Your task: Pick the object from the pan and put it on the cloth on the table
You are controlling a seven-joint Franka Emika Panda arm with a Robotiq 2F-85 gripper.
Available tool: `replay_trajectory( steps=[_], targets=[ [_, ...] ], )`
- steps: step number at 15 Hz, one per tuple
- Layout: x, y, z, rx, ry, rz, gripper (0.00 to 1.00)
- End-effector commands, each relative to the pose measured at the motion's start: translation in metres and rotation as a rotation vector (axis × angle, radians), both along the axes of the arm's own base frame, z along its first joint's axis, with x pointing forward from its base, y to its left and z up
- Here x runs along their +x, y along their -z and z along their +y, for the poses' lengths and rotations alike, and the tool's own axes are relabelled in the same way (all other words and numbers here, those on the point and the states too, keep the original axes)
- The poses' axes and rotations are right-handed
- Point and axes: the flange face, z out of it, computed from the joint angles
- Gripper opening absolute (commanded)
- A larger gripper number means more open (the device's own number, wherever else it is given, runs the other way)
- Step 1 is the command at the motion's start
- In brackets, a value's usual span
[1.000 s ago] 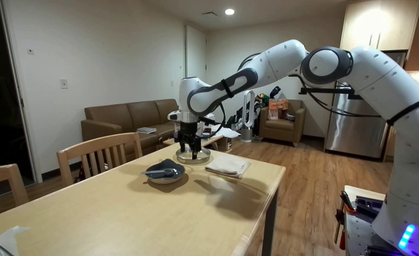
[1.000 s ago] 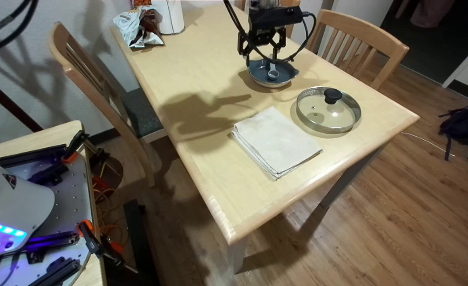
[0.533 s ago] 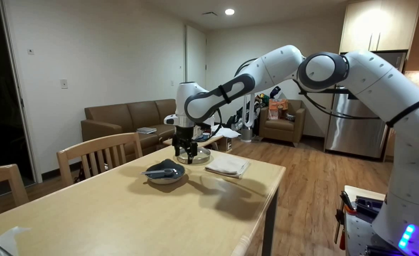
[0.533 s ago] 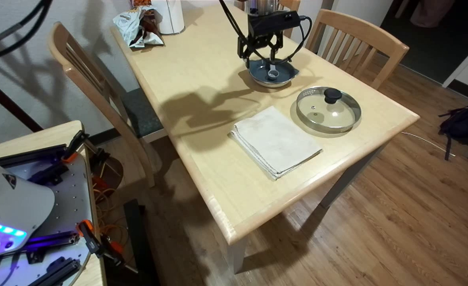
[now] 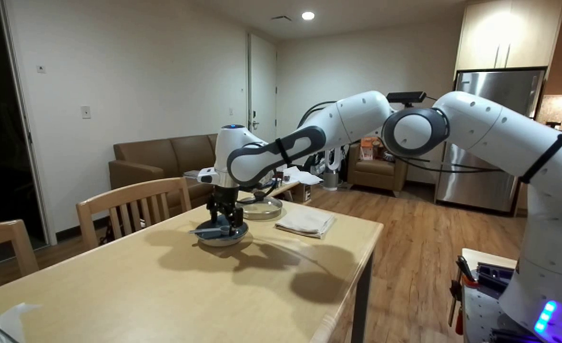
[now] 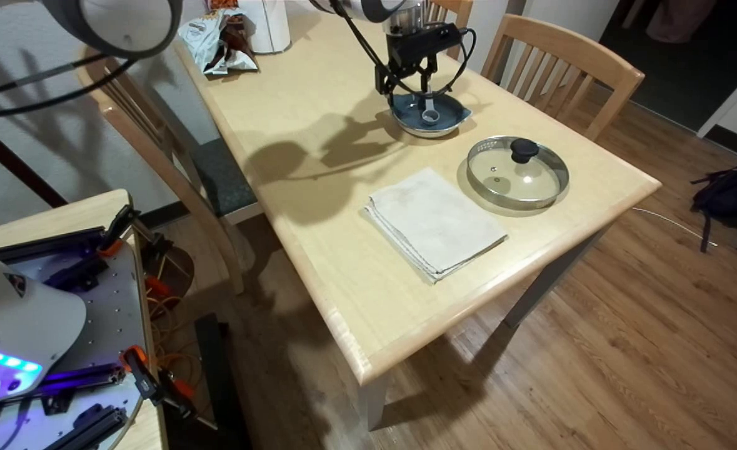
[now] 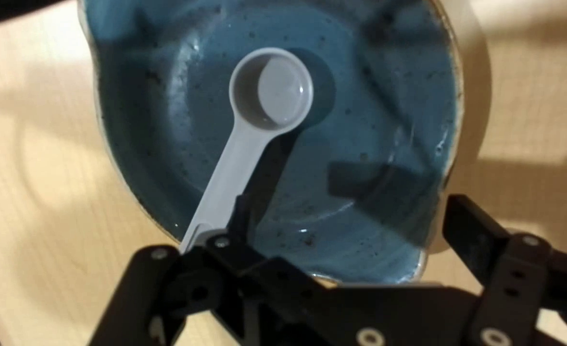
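The pan is a blue-grey dish with a pale outer wall on the table, in both exterior views (image 5: 219, 243) (image 6: 427, 132). It fills most of the wrist view (image 7: 370, 120). A grey measuring spoon (image 7: 228, 173) lies in it, its handle reaching over the rim; it shows in both exterior views (image 5: 209, 230) (image 6: 430, 116). My gripper (image 7: 350, 216) is open and empty above the pan, also in both exterior views (image 5: 224, 222) (image 6: 411, 99). One finger overlaps the spoon handle in the wrist view; contact cannot be told. The cloth lies flat and folded, in both exterior views (image 5: 304, 221) (image 6: 437, 219).
A glass lid with a black knob stands beside the pan and cloth, in both exterior views (image 5: 261, 211) (image 6: 518, 178). A crumpled bag (image 6: 215, 40) and a white container (image 6: 269, 28) stand at the table's far end. Wooden chairs (image 5: 133, 214) stand along the table sides.
My gripper has moved down and across toward the pan, from in front of the lid to over the pan in an exterior view. The spoon, pan, cloth and lid have not moved.
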Motion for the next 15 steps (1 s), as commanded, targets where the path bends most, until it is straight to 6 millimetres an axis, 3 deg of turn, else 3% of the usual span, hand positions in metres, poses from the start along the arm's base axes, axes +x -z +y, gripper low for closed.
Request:
replay_trajectory(
  steps=[1, 5, 6, 7, 9, 12, 13, 15],
  targets=[
    [0.002, 0.003, 0.001, -0.006, 0.0, -0.008, 1.0],
    [0.006, 0.007, 0.002, -0.002, 0.012, -0.026, 1.0],
    [0.004, -0.036, -0.005, 0.005, 0.031, -0.033, 1.0],
    [0.005, -0.042, -0.006, 0.015, 0.033, -0.028, 1.0],
    [0.01, -0.071, -0.006, 0.014, 0.047, -0.088, 1.0],
    [0.017, -0.082, -0.05, 0.042, 0.044, -0.103, 1.0],
    [0.019, -0.075, -0.069, 0.047, 0.05, -0.086, 1.0],
    [0.023, -0.043, -0.118, 0.066, 0.039, -0.05, 1.0]
  ],
)
